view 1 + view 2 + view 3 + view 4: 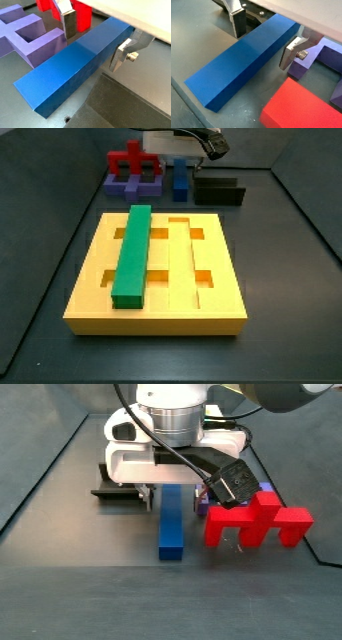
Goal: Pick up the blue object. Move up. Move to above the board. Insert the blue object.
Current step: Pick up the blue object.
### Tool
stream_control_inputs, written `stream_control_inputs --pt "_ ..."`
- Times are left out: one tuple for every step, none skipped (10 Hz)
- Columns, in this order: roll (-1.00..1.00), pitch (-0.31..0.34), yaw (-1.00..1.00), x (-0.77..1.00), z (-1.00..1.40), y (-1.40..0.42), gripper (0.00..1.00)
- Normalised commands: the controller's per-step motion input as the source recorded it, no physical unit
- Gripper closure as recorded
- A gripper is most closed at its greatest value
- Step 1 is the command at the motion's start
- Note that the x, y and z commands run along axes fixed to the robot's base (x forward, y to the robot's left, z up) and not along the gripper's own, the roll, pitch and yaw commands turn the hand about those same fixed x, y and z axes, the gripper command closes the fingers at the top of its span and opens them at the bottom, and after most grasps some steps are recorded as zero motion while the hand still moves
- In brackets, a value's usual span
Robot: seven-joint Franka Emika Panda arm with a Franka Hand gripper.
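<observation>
So I've got the gripper [93, 40] straddling the blue bar [75, 67], fingers [120, 54] open, not yet squeezing.

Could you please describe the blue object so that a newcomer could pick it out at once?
Look past the yellow board to the floor's far end. There, the gripper straddles the blue object, between the purple base and the black holder. It alone is a plain long blue bar.

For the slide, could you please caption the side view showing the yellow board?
Green bar seated in the yellow board; behind it, the claw straddles the blue bar.
</observation>
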Motion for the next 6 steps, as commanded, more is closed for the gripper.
stream_control_inputs --pt "0.0 0.0 0.0 0.0 0.0 0.0 0.0" --pt "0.0 0.0 0.0 0.0 0.0 0.0 1.0" --pt "0.0 0.0 0.0 0.0 0.0 0.0 1.0" --pt "0.0 0.0 0.0 0.0 0.0 0.0 1.0" --pt "0.0 0.0 0.0 0.0 0.0 0.0 1.0" --pt "0.0 0.0 0.0 0.0 0.0 0.0 1.0"
